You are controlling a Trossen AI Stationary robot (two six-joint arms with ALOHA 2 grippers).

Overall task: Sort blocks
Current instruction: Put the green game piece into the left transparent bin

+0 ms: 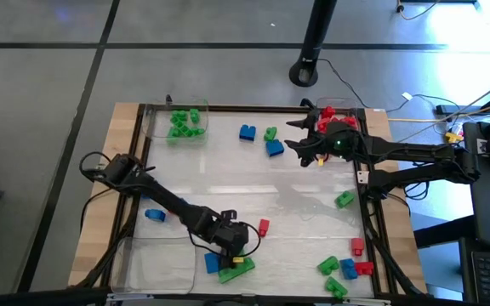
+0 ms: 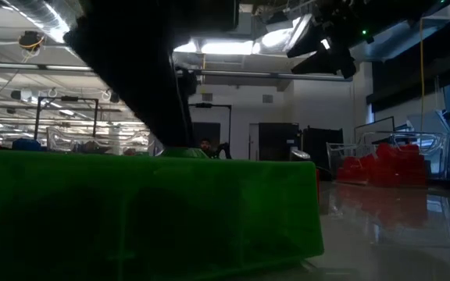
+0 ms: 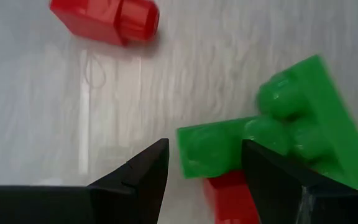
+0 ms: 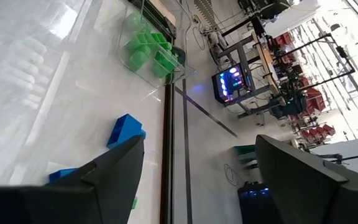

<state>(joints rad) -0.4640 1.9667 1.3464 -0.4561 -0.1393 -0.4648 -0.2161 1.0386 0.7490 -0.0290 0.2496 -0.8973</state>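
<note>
The left gripper [image 1: 236, 252] is low over the near edge of the table [image 1: 228, 187], its fingers spread and empty, set around the end of a green block [image 3: 272, 146] that lies flat with a red block [image 3: 232, 196] tucked under it. In the left wrist view the green block's square end sits in the gap between the two dark fingers [image 3: 145, 171], closer to one than the other — nothing is pinched yet. A second red block [image 3: 104, 22] lies apart from them on the bare white surface. The step in hand looks like a pick: the left arm lined up on the green piece, about to take it.

The right gripper [image 1: 309, 151] hovers at the far right side, just beside the tray of red blocks [image 1: 334, 119], its fingers also spread with nothing between them; the right wrist view looks past them to a blue block [image 4: 126, 130] and the clear tray of green blocks [image 4: 151, 46] at the far corner.

Sorting is partly done. Green pieces sit in the far-left tray [image 1: 185, 123] and red ones in the far-right tray, but loose blocks are scattered elsewhere — blue and green near the far middle, a mixed cluster at the near right corner [image 1: 347, 268], one blue at the left edge [image 1: 155, 214].

The next move probably calls for centring the fingers on the green block, closing firmly, and lifting cleanly so the red piece beneath is not dragged along — if the two are joined, they would come up together and land in the wrong tray.
</note>
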